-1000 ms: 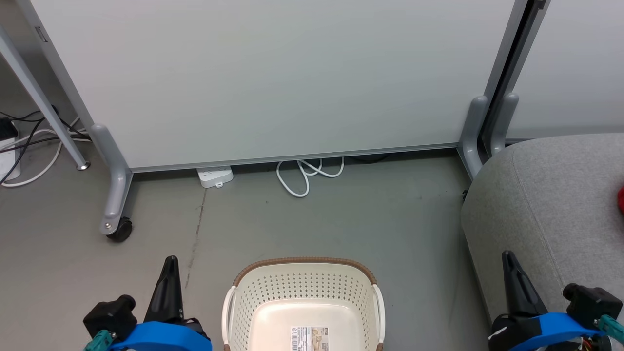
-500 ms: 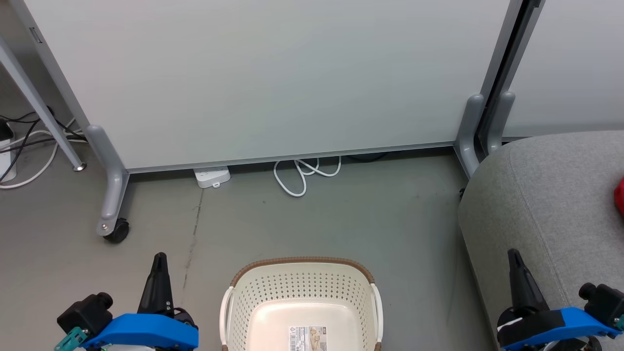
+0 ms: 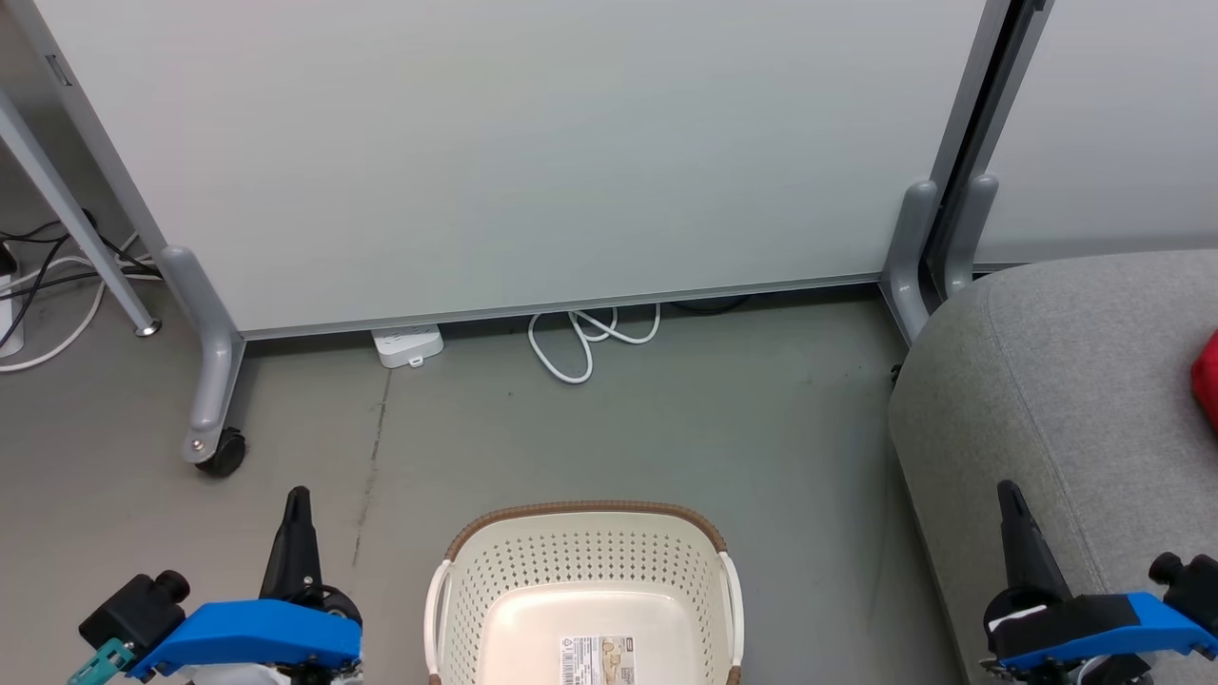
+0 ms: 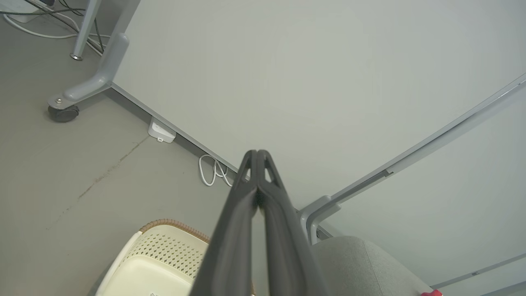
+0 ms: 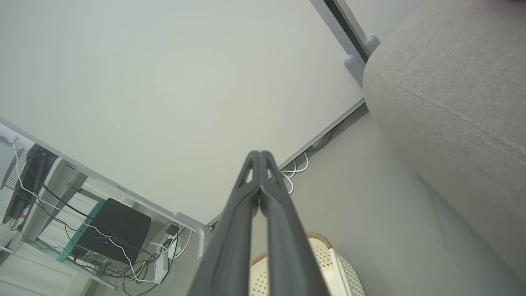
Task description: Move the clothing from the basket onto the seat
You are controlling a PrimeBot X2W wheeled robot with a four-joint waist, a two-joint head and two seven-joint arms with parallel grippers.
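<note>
Basket (image 3: 585,571) sits on the grey floor (image 3: 666,428) at bottom centre of the head view, brown rim toward the partition panel (image 3: 533,143). Its cream inner bottom is in plain sight, with the barcode sticker (image 3: 597,659) on it. Seat (image 3: 1075,381) stands to the robot's right of the basket, apart from it, with a strip of floor between. Clothing (image 3: 1207,381): a sliver of bright red fabric lies on top of the seat at the right edge of the head view; too little shows to tell which garment, or whether it is one or both. Left gripper (image 3: 298,499) hangs over bare floor just left of the basket, fingers pressed together tip to tip, nothing between them. Right gripper (image 3: 1011,490) hangs at the seat's near-left edge, fingers likewise closed flat against each other, holding nothing, well short of the red fabric. Along the foot of the panel: a white power strip (image 3: 407,344) and a looped white cable (image 3: 580,342). A caster wheel (image 3: 221,457) sits under the panel's left leg.
</note>
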